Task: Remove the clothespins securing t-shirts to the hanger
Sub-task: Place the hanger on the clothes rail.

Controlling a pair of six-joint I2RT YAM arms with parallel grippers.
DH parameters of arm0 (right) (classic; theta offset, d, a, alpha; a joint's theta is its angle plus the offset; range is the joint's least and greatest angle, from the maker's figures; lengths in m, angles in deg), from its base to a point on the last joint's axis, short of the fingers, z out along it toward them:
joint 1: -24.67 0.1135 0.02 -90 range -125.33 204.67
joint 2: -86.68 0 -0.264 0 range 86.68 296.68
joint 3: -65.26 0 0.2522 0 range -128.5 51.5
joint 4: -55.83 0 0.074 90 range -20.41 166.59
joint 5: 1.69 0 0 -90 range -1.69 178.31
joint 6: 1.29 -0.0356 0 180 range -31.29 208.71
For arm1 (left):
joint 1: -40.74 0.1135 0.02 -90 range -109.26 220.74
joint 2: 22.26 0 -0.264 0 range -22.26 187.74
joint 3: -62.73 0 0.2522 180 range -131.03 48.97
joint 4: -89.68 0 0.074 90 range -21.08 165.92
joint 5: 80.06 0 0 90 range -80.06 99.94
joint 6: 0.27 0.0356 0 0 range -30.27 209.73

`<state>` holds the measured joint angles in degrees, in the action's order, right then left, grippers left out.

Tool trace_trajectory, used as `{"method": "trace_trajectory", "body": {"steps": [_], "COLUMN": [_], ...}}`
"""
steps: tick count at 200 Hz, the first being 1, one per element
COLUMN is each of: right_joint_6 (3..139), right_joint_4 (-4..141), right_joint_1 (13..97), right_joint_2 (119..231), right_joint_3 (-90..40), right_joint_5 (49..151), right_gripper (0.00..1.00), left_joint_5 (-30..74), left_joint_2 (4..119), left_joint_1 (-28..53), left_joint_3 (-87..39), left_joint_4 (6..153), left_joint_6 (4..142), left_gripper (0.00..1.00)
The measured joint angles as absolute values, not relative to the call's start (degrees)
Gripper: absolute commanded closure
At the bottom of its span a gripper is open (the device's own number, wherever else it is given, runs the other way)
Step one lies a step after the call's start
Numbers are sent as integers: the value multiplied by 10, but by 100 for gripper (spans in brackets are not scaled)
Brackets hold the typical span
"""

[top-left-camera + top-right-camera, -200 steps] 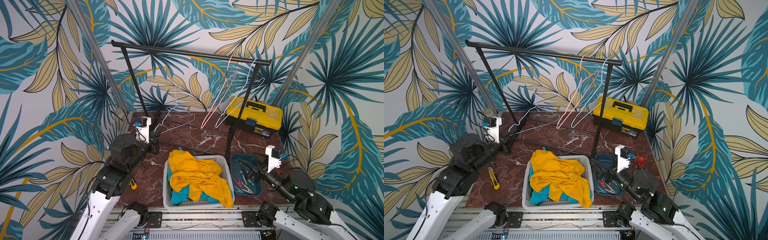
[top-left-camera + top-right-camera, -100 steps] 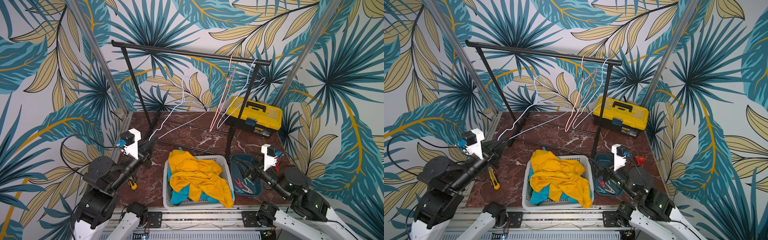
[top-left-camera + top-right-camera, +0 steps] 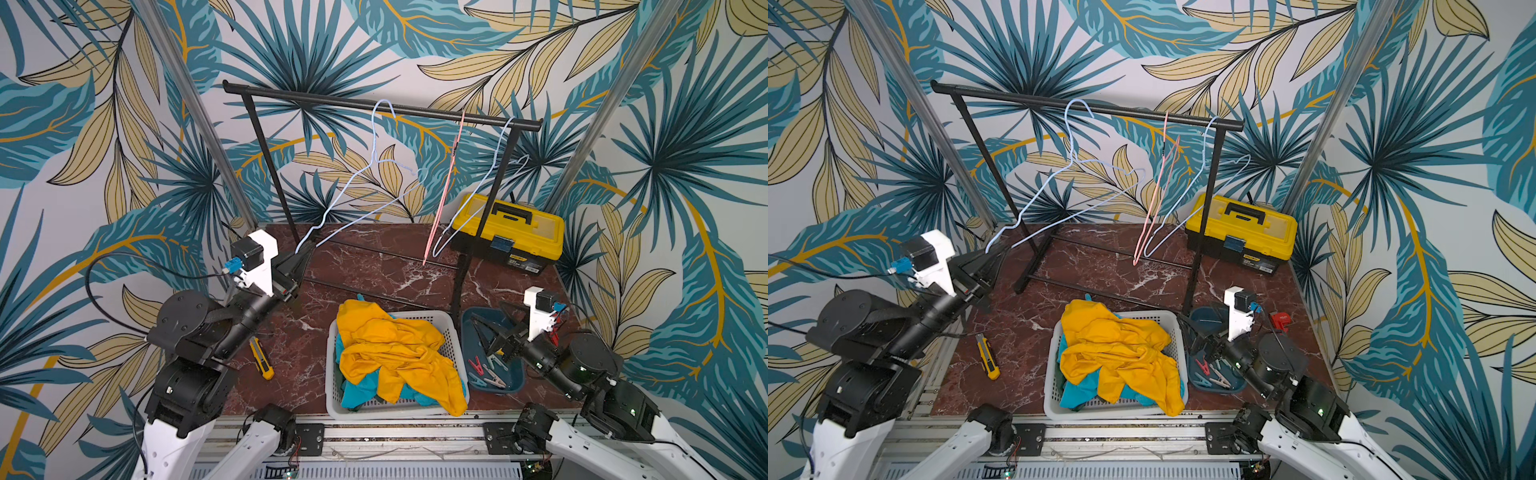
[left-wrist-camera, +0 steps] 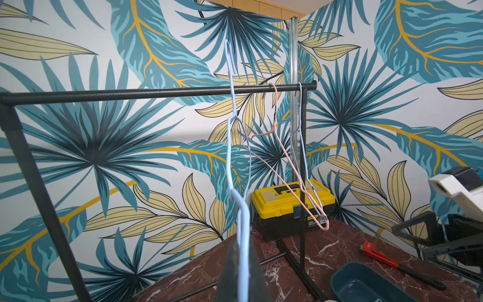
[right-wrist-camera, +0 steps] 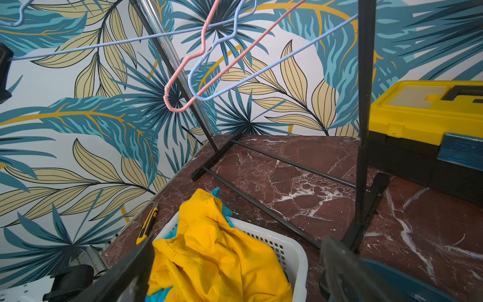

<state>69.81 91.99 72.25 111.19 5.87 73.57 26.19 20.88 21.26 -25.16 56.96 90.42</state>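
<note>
Left arm has risen since the earlier frame, lifting the light blue hanger (image 4: 244, 235) so its wire now slants from the rail (image 3: 332, 99) down to the left fingers (image 4: 227, 277). The right arm has shifted only slightly.

Whether the hook is seated over the rail cannot be told. T-shirts (image 3: 390, 353) lie heaped in the basket (image 3: 332, 399) on the bench (image 3: 374, 257). The clothespins (image 3: 478, 365) lie in the tray (image 3: 1208, 318), with none on any hanger.

The left fingers are clamped on the hanger's lower corner. The right fingers (image 5: 125, 277) stand wide apart above the tray, empty.

Judged step: rehanging. Let the hook settle on the rail, then release.
</note>
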Motion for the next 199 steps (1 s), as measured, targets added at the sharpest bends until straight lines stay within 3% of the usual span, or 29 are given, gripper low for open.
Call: {"method": "trace_trajectory", "body": {"steps": [122, 130, 165, 181, 199], "right_joint_6": [688, 688, 688, 688, 688], "right_joint_4": [907, 905, 904, 903, 900], "right_joint_1": [722, 722, 722, 722, 722], "right_joint_2": [1102, 1103, 1111, 1115, 1119], "right_joint_3": [60, 60, 62, 64, 66], "right_joint_5": [738, 739, 742, 742, 743], "right_gripper": [1, 1, 1, 0, 0], "left_joint_5": [241, 241, 241, 243, 246], "left_joint_2": [360, 359, 353, 350, 348], "left_joint_1": [213, 213, 213, 213, 213], "left_joint_3": [-303, -299, -276, -260, -242], "left_joint_4": [621, 623, 632, 635, 637], "left_joint_6": [899, 896, 880, 871, 866], "left_gripper": [100, 95, 92, 78, 50]}}
